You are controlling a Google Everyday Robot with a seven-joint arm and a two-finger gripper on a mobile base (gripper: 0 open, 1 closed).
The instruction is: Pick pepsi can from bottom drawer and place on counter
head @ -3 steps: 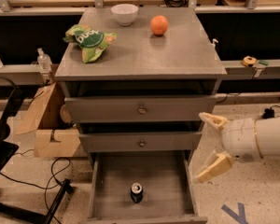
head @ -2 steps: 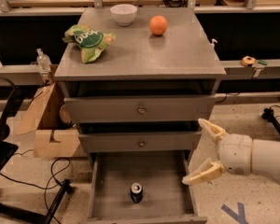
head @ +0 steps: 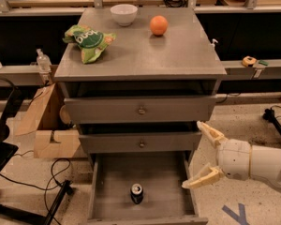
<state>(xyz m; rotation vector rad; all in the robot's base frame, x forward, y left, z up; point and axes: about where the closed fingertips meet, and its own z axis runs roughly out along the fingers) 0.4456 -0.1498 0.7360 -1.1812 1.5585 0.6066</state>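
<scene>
— Where is the gripper?
— The gripper (head: 191, 153) hangs just beside the right wall of the bottom drawer (head: 94, 191). It sits at the end of a white arm (head: 257, 161) that reaches in from the drawer's right.
— And its fingers?
— Spread wide apart, one tan finger above the other, with nothing between them. The lower tip is close to the drawer's right wall and the upper tip is higher.
— The pepsi can?
— The pepsi can (head: 137, 193) stands upright on the drawer's floor, about midway between the side walls and toward the front edge. It is apart from the gripper.
— Is the drawer open?
— Pulled out, yes. Right above it are two closed fronts (head: 141, 125) with round knobs.
— What is higher still?
— The counter (head: 145, 55) spans above the drawer. On it, above the drawer's left side, lies a green bag (head: 89, 40). Farther back stand a white bowl (head: 124, 14) and an orange (head: 158, 25), apart from each other.
— Anything to the drawer's left?
— A cardboard box (head: 51, 125) on the floor.
</scene>
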